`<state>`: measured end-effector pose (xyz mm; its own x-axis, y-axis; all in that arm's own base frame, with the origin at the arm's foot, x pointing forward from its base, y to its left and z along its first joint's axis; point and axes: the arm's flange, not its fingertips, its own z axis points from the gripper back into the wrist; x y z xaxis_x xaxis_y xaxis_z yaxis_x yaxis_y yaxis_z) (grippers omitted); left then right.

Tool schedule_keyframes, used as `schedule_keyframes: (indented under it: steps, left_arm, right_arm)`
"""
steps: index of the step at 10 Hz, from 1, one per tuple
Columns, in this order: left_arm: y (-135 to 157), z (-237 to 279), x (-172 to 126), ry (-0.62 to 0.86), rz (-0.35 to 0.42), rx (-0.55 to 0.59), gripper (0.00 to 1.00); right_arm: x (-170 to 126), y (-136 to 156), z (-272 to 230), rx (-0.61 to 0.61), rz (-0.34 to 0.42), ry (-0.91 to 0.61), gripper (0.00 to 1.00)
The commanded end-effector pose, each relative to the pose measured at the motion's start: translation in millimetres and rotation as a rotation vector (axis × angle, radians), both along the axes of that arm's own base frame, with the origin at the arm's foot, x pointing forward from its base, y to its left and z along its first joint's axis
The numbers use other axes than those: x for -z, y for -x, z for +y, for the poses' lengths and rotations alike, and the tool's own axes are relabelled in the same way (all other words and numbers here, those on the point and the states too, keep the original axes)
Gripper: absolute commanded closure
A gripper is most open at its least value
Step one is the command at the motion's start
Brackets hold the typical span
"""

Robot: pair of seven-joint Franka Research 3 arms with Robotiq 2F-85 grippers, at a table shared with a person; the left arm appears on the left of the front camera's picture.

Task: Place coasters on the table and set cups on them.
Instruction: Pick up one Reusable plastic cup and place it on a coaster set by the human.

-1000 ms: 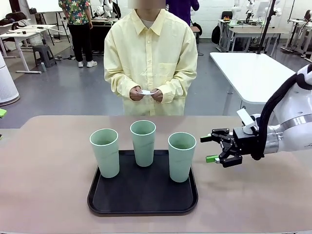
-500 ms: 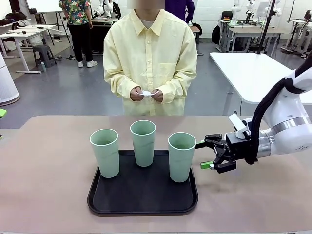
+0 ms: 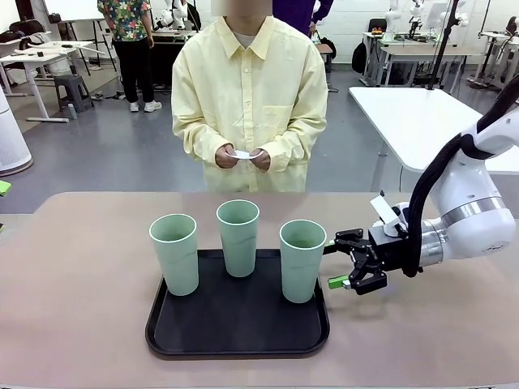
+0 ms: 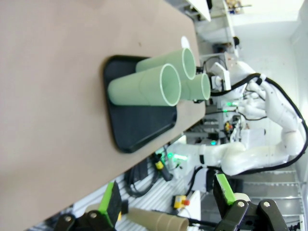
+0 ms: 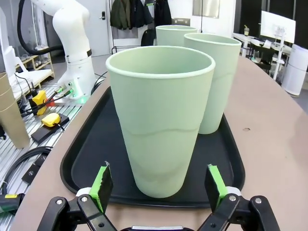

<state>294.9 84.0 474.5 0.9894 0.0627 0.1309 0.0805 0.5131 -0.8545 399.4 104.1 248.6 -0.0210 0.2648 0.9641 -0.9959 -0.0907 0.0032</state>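
Standing upright on a black tray (image 3: 235, 328) are all 3 cups: L cup (image 3: 174, 253) at the tray's left, mid cup (image 3: 238, 237) further back twd the person, R cup (image 3: 302, 261) at right. None touch each other. Tray lies flat on the beige worktop (image 3: 73, 292), near the robot's edge, roughly centred btwn the arms.

R tool (image 3: 331, 262) comes in level from the right side w/ fingers pointing at R cup, at abt the cup's lower half. Jaws spread wide, holding nothing. Front view: upper fingertip sits right by the cup wall, lower green pad is over the worktop just beside the tray's right rim; can't tell contact from there. R wrist view: R cup stands dead ahead btwn the two green pads (image 5: 102, 186), w/ a gap showing each side of the cup wall, so pads are apart from it. Other 2 cups stand behind it.

L tool (image 4: 167, 199) hangs beyond the worktop's edge, jaws wide, nothing btwn them. Its wrist view looks across the worktop at tray + cups, seen sideways, w/ the R arm beyond them.

Person stands at the far side in a pale yellow shirt, hands (image 3: 227, 156) together at waist height, pinching a thin white coaster (image 3: 242, 152) btwn them, well above the worktop. Its edge is too small to make out.
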Motion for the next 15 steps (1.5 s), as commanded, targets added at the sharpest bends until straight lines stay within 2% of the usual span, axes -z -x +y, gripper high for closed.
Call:
schedule_keyframes:
  steps: [1, 15]
  left_arm:
    - [1.2, 2.2, 1.4, 0.001, -0.011, 0.007, 0.00]
    - [1.2, 2.2, 1.4, 0.001, -0.011, 0.007, 0.00]
  right_arm:
    - [6.3, -12.3, 8.7, 0.019, -0.004, 0.001, 0.00]
    - [10.8, -15.0, 56.7, -0.061, 0.024, 0.015, 0.00]
